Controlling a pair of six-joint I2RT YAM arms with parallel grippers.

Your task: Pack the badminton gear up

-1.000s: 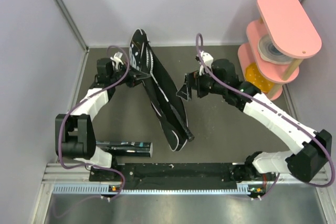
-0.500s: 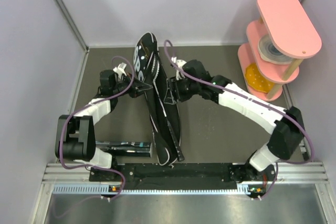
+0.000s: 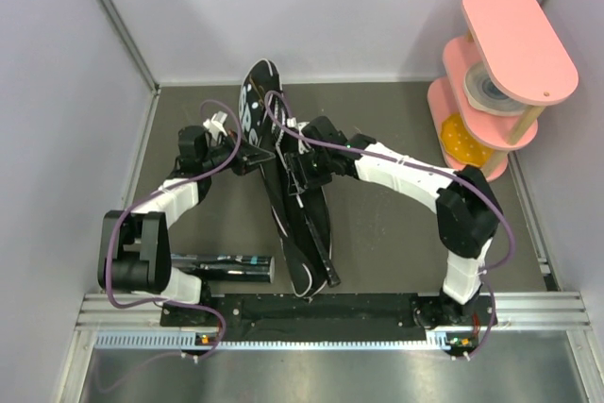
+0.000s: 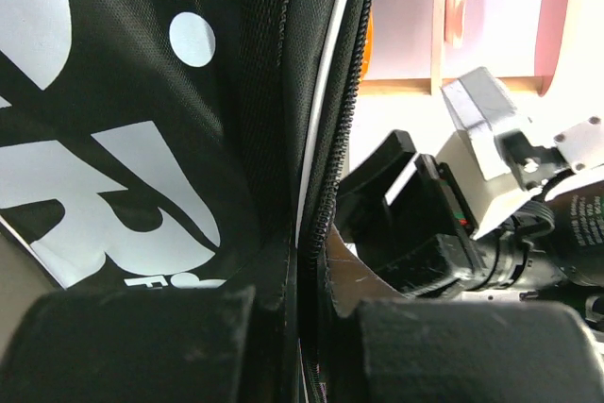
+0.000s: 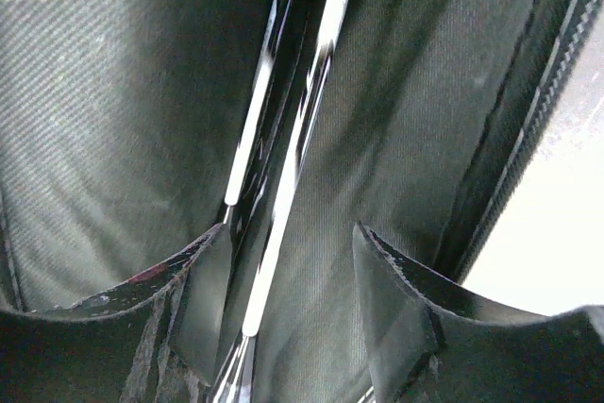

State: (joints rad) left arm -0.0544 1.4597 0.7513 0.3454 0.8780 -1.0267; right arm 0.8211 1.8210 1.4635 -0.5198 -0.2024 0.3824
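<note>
1. At the near-left edge of the table [image 3: 396, 233] the shuttle tube [image 3: 222, 266] lies flat, well apart from both claws and not yet packed.
2. The bag [image 3: 307, 233] stands on its edge down the middle of the table, its narrow end toward the near edge.
3. Midway along it, the left gripper [image 4: 302, 280] is clamped together on the bag's zip edge and holds that side up. It should hold steady and high so the mouth does not sag shut.
4. From the opposite side the right gripper [image 5: 293, 233] reaches into the mouth. Its claw is apart and straddles the silver racket shafts [image 5: 286, 176] without pinching them.
5. The step looks like seating the rackets. The right arm should slide along the shafts toward the bag's wide end, staying clear of the zip teeth and lining.
6. The bag's wide end points to the far edge.
7. The pink stand [image 3: 514, 40] fills the far-right corner, apart from the work.
</note>
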